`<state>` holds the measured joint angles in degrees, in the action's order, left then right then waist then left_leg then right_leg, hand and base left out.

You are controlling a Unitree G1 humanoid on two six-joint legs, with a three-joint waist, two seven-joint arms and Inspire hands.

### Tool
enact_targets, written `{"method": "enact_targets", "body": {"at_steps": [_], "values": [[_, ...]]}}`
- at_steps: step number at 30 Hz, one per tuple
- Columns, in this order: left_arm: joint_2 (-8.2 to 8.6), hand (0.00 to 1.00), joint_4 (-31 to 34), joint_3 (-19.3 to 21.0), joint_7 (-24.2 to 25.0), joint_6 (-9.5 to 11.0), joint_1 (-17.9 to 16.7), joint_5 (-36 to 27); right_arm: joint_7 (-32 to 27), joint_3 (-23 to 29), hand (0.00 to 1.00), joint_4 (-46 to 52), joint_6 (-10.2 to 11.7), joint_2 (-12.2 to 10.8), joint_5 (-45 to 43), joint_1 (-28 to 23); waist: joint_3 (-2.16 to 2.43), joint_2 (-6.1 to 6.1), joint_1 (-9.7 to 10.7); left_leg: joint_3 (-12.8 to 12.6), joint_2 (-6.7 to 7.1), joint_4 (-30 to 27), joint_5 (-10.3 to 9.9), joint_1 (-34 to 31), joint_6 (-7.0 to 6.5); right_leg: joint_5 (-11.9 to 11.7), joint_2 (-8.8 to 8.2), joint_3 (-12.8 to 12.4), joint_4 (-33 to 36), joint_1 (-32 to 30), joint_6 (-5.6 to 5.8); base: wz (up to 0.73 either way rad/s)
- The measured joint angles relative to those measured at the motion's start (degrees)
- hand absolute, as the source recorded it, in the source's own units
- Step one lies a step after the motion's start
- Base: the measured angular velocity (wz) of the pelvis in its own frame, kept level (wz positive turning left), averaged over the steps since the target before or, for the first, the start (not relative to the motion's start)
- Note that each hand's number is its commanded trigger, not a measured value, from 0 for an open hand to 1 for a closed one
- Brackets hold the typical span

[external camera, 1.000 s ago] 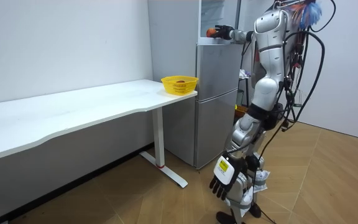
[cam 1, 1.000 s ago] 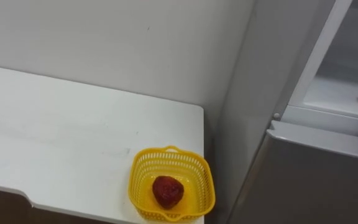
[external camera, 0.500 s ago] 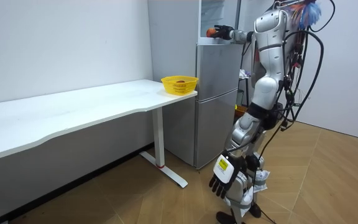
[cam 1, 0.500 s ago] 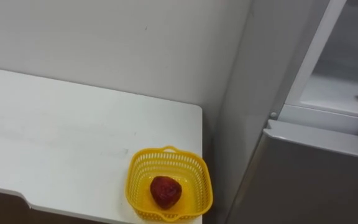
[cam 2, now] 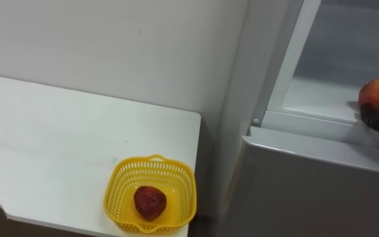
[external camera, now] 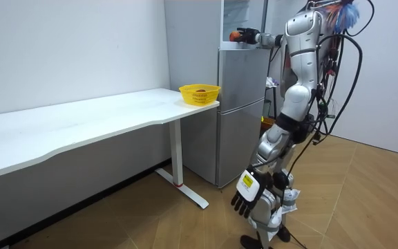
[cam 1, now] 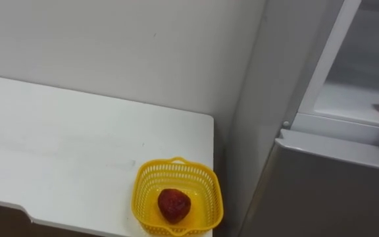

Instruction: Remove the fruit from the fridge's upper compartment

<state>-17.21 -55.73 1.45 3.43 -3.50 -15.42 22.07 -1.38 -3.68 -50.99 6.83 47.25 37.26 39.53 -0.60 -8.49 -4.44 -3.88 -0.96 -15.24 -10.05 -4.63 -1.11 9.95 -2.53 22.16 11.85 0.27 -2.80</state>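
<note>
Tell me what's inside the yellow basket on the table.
The yellow basket holds one dark red fruit, lying near the middle of its floor. The patch of floor beneath the fruit is covered.

We can read no text, number or sign. The tag [external camera: 247, 185] on the left hand [external camera: 242, 199] is too small for us.

— What's on the bench [cam 1: 77, 151]?
— A yellow basket [cam 1: 143, 192], standing at the near corner, close to the front edge and to the end beside the fridge [cam 1: 321, 191].
— Anything in it?
— One red fruit [cam 1: 174, 204], lying on the basket's bottom.
— And the bench itself?
— It has a long white top set against the wall, on white legs that stand on the wooden floor [external camera: 185, 228].
</note>
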Motion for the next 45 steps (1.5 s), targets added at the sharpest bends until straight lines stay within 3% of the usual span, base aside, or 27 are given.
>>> {"method": "enact_targets", "body": {"at_steps": [5, 6, 7, 8, 45], "values": [[0.00, 0.00, 0.0, 0.0, 0.2, 0.1, 0.1, 0.0, 0.8, 0.0, 0.00, 0.0, 0.2, 0.0, 0.0, 0.0, 0.02, -0.04, 0.0, 0.0, -0.06, 0.1, 0.0, 0.0, 0.08, 0.0, 0.08, 0.0, -0.1, 0.0, -0.06, 0.00], [0.00, 0.00, 0.0, 0.0, 0.3, 0.1, 0.1, 0.0, 1.0, 0.0, 0.65, 0.0, 0.2, 0.0, -0.1, 0.0, 0.06, -0.12, 0.0, 0.0, -0.07, 0.1, 0.1, 0.0, 0.09, 0.0, 0.08, 0.0, -0.1, 0.0, -0.08, 0.00], [0.00, 0.00, 0.0, 0.0, 0.5, 0.1, 0.1, 0.0, 1.1, 0.1, 0.90, 0.0, 0.2, 0.0, -0.1, 0.0, 0.04, -0.10, 0.0, 0.0, -0.07, 0.1, 0.1, 0.0, 0.10, 0.0, 0.08, 0.0, -0.1, 0.0, -0.09, 0.00], [0.00, 0.00, 0.0, 0.0, 0.7, 0.1, 0.1, 0.0, 1.3, 0.1, 1.00, 0.0, 0.2, 0.0, -0.1, 0.0, 0.03, -0.12, 0.1, 0.0, -0.08, 0.1, 0.1, 0.0, 0.12, 0.0, 0.09, 0.0, -0.1, 0.0, -0.10, 0.00], [-0.01, 0.00, 0.2, 0.0, 1.1, 0.2, 0.2, 0.0, 2.7, 0.3, 1.00, 0.0, 1.3, -0.1, 2.1, 0.5, -0.05, -0.35, -0.4, -0.1, -0.16, 0.8, 0.2, 0.3, 0.43, 0.2, 0.25, -0.2, -0.2, -0.1, -0.29, 0.00]]}}
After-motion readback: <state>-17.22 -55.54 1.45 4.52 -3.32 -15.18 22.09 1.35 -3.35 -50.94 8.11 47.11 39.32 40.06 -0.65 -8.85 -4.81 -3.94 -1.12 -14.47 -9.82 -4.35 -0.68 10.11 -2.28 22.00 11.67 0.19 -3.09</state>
